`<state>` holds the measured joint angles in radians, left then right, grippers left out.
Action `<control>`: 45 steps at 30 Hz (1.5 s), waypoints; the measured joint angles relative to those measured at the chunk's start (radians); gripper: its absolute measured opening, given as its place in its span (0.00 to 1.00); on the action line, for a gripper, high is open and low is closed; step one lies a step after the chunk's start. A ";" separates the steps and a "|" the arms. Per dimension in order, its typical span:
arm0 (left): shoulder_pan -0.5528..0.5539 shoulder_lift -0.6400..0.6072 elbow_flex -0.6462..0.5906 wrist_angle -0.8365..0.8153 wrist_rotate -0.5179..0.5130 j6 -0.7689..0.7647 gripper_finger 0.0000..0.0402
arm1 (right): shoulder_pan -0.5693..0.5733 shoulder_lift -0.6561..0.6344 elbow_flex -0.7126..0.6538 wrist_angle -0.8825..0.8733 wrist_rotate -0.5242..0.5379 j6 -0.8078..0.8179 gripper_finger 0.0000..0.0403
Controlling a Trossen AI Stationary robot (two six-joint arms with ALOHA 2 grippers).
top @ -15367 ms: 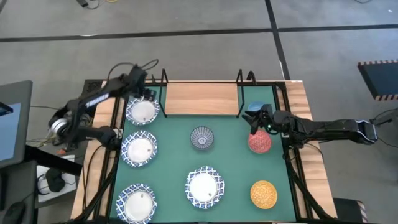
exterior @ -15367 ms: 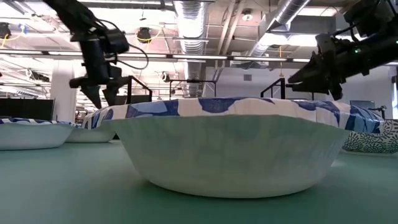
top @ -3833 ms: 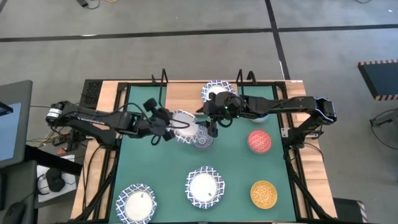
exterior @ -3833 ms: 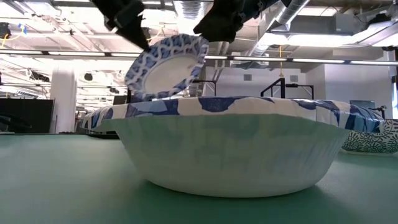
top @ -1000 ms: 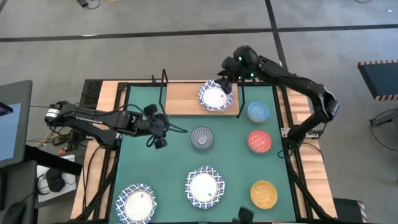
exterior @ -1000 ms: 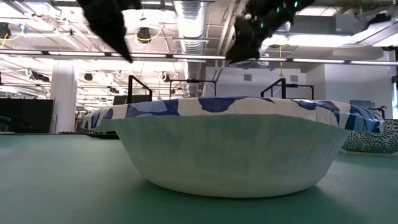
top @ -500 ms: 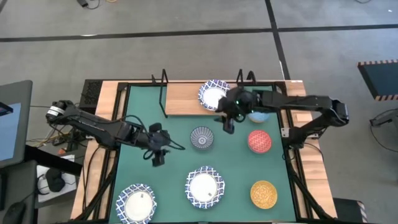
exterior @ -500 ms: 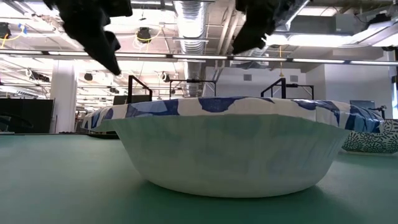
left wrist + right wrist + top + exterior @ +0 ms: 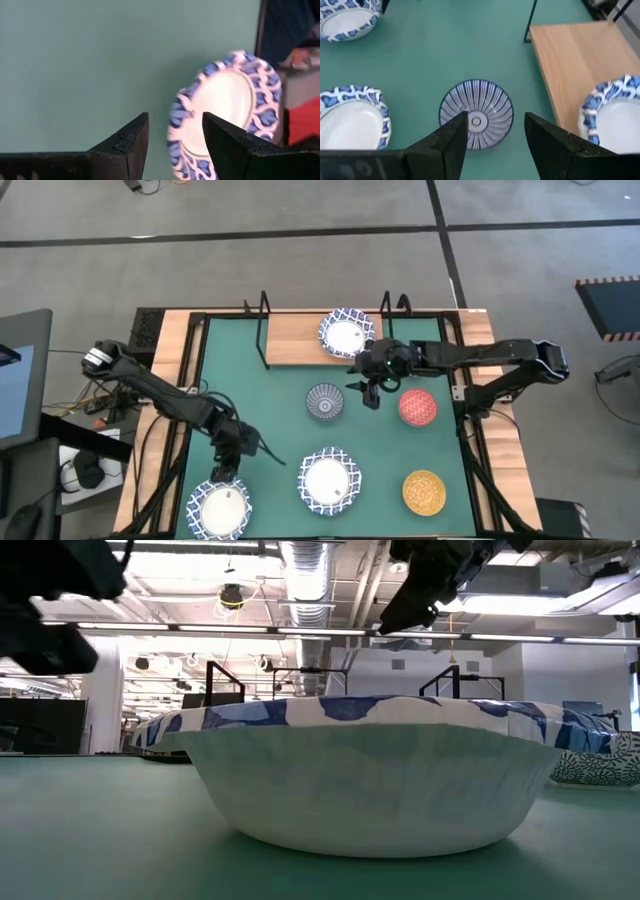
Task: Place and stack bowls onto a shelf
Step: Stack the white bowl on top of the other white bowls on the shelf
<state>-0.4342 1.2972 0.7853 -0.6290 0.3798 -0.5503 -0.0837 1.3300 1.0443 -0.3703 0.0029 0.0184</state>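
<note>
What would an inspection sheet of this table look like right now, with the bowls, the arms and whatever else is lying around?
Surface: green mat on a wooden table.
Shelf: wooden board at the far edge, holding a patterned bowl stack at its right end.
Bowls on mat: grey-blue bowl, red bowl, yellow-gold bowl, two wide blue-and-white bowls; light blue bowl mostly hidden under the right arm.
Clutter: nothing seen on the mat.
Grippers: left gripper open, just above the near-left bowl; right gripper open, beside the grey-blue bowl, holding nothing.
Cables: bundle left of the table.
Surroundings: grey floor; no person seen.
</note>
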 joint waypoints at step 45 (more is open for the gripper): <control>0.062 -0.106 0.182 -0.193 -0.659 -0.038 0.00 | -0.036 0.026 0.001 0.137 -0.016 -0.008 0.54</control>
<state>-0.3719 1.1911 0.9673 -0.8216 -0.2788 -0.5880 -0.1196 1.3556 1.0451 -0.2329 -0.0132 0.0105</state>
